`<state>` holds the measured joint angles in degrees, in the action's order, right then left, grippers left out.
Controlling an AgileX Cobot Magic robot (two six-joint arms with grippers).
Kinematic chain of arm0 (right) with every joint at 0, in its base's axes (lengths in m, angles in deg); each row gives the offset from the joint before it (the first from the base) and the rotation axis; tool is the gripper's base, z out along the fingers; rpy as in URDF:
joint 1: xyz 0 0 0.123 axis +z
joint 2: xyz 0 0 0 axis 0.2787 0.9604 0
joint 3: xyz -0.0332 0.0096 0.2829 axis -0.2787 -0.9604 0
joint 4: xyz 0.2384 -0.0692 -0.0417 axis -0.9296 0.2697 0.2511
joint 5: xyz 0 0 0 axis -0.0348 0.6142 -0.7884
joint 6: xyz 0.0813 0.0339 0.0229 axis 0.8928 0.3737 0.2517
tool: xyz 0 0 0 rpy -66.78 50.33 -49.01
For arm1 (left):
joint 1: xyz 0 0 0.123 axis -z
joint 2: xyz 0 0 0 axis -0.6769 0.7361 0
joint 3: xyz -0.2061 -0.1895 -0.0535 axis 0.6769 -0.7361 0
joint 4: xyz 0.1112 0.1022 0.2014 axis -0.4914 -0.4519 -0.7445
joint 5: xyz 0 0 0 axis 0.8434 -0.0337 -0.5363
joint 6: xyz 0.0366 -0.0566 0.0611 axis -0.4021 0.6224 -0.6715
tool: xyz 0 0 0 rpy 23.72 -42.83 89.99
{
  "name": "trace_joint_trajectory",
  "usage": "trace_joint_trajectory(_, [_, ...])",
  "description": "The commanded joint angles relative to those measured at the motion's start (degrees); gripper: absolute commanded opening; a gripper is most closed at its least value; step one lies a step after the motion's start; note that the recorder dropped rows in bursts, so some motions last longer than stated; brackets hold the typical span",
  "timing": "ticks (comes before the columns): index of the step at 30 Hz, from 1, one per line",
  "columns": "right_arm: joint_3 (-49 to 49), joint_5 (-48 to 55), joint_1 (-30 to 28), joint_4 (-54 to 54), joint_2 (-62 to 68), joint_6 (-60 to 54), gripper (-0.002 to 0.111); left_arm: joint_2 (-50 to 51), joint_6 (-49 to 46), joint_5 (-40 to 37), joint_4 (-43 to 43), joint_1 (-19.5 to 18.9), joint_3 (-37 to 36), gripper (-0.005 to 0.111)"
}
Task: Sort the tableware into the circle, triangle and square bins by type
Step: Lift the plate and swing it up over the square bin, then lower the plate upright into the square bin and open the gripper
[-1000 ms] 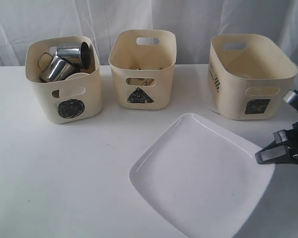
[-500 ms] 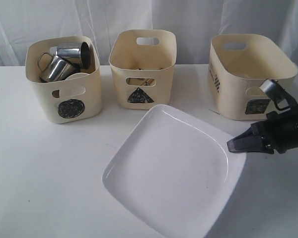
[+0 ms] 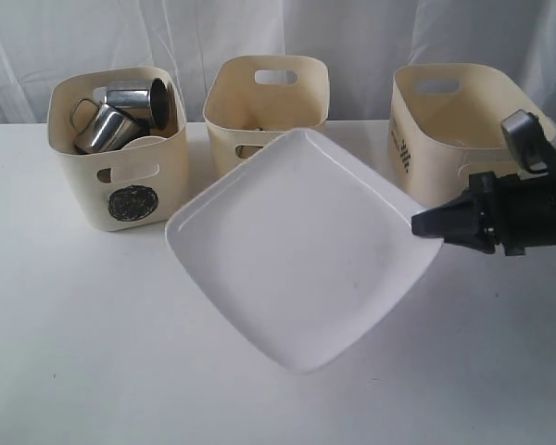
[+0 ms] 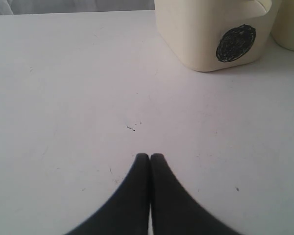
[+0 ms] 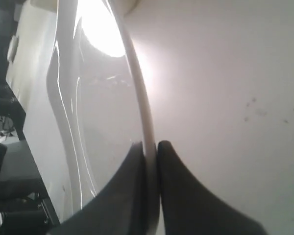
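Note:
The large white rectangular plate (image 3: 296, 246) hangs tilted above the table in front of the triangle bin (image 3: 264, 97), hiding that bin's mark. My right gripper (image 3: 417, 225) is shut on the plate's right rim (image 5: 142, 117), one finger on each face. The circle bin (image 3: 120, 176) at the left holds two steel mugs (image 3: 120, 116); its black circle (image 4: 235, 43) also shows in the left wrist view. The square bin (image 3: 445, 139) stands at the right, behind the right arm. My left gripper (image 4: 150, 156) is shut on nothing, well above bare table. Cutlery and bowls are hidden.
A white curtain hangs behind the bins. The white tabletop (image 3: 93, 324) stretches in front of the bins and to the left of the plate.
The right gripper has lifted the plate off the table and carried it up and to the left, tilting it until it covers the front of the triangle bin.

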<state>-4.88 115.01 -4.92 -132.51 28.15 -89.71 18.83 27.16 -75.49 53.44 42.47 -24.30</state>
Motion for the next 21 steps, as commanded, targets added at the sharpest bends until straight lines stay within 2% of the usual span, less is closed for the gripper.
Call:
trace_joint_trajectory(1, [1.1,3.2,0.1,-10.6,-5.2,0.6,0.0,-0.2,0.3,0.3,0.0,0.3,-0.2,0.0])
trace_joint_trajectory(9, [9.7,1.9,0.0,-22.0,-10.1,4.8,0.0,-0.2,0.3,0.3,0.0,0.3,-0.2,0.0])
trace_joint_trajectory(15, [15.5,-19.2,0.0,-22.0,-10.6,9.8,0.0,-0.2,0.3,0.3,0.0,0.3,-0.2,0.0])
trace_joint_trajectory(21, [19.9,-30.4,-0.7,-22.0,-10.6,9.9,0.0,-0.2,0.3,0.3,0.0,0.3,-0.2,0.0])
